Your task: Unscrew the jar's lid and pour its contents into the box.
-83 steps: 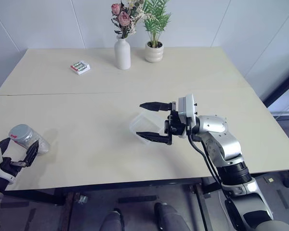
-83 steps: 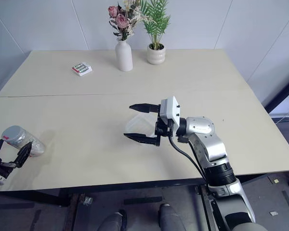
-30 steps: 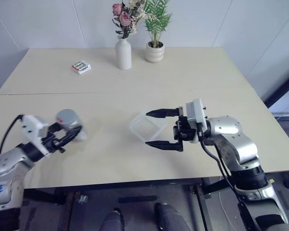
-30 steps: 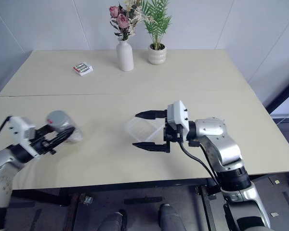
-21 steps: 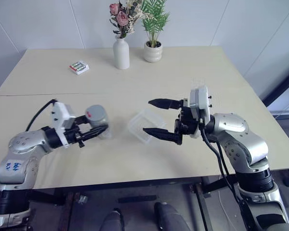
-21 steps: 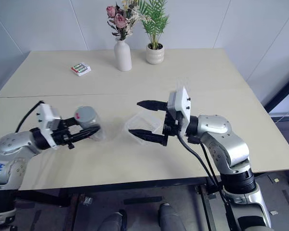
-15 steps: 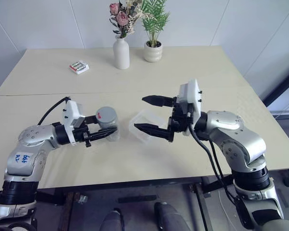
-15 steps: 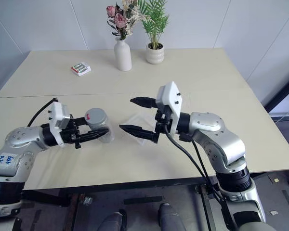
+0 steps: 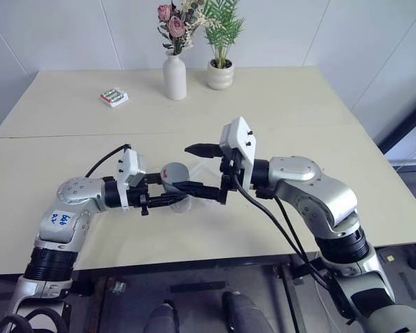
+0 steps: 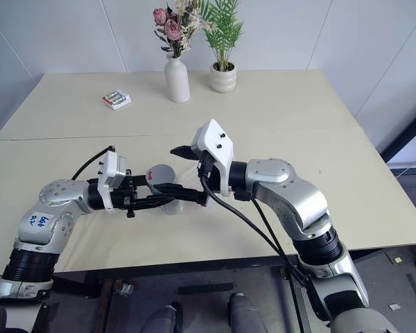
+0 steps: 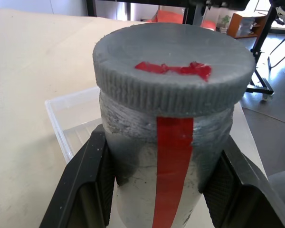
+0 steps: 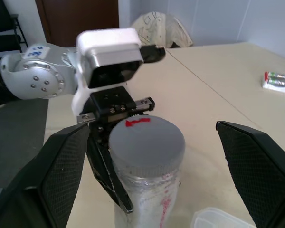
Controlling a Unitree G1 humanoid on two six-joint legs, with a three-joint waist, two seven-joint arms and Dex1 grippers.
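The left gripper [image 11: 156,190] is clamped on the body of the jar [image 9: 173,175], holding it above the table [image 9: 277,111] near the middle, lid [image 11: 173,71] on and facing up. The right gripper stands wide, one finger on each side of the lid, apparently not touching it. The box [image 11: 73,121] lies on the table just right of the jar. A vase [image 9: 175,75] stands at the far edge.

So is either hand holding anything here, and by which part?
The left hand clamps the jar by its body, just below the lid. The right hand is open, empty, fingers either side of the lid.
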